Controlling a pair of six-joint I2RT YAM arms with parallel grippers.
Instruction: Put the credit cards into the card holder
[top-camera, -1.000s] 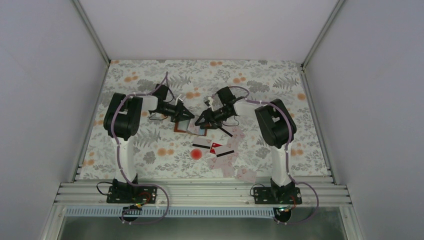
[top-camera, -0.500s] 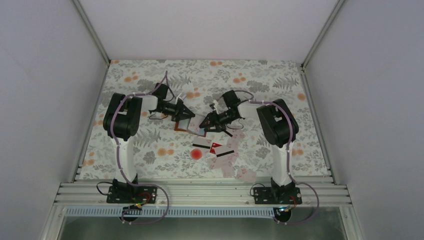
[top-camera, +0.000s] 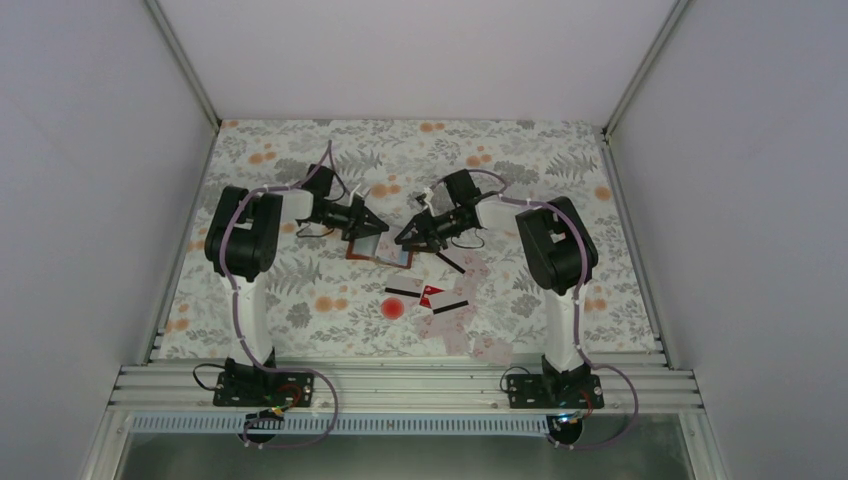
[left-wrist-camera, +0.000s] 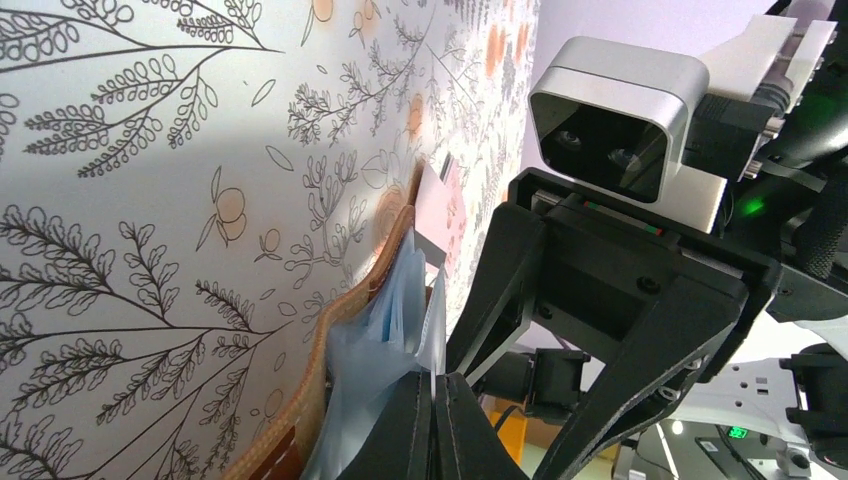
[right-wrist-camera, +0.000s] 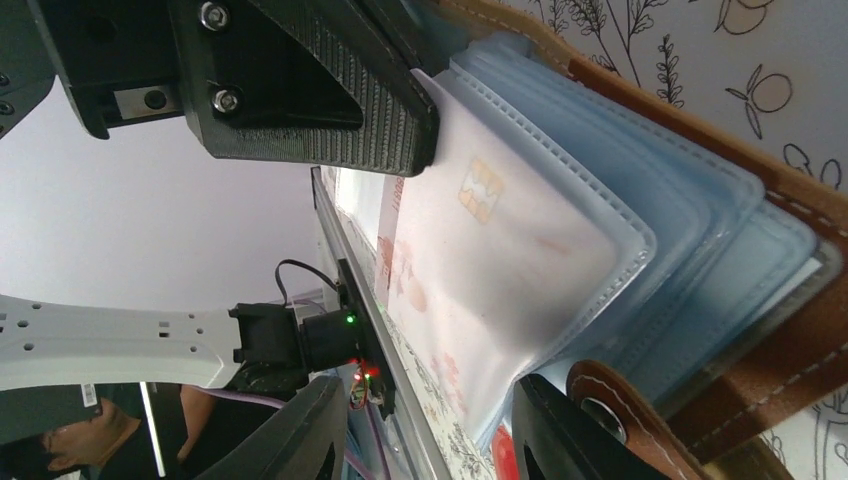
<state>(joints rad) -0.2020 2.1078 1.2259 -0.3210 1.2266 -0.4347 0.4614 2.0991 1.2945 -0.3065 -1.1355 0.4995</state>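
The brown leather card holder (top-camera: 372, 250) lies open between the two grippers. My left gripper (left-wrist-camera: 435, 400) is shut on one of its clear plastic sleeves (left-wrist-camera: 390, 320), lifting it off the brown stitched cover (left-wrist-camera: 335, 330). A pale credit card (right-wrist-camera: 500, 240) with a gold chip sits inside a sleeve. The right gripper (right-wrist-camera: 430, 440) stands open just before that sleeve's edge, its fingers either side of it. More credit cards lie on the cloth: black-striped ones (top-camera: 404, 291), a red one (top-camera: 433, 294) and pale ones (top-camera: 450, 322).
A round red spot (top-camera: 393, 309) marks the floral tablecloth (top-camera: 300, 160) in front of the holder. The holder's snap strap (right-wrist-camera: 610, 410) lies beside my right finger. White walls enclose the table on three sides, and the left gripper's finger (right-wrist-camera: 320, 90) hangs over the sleeves.
The right gripper has shifted slightly toward the back at the holder's right edge. The left gripper has kept its hold on the sleeve and risen slightly.
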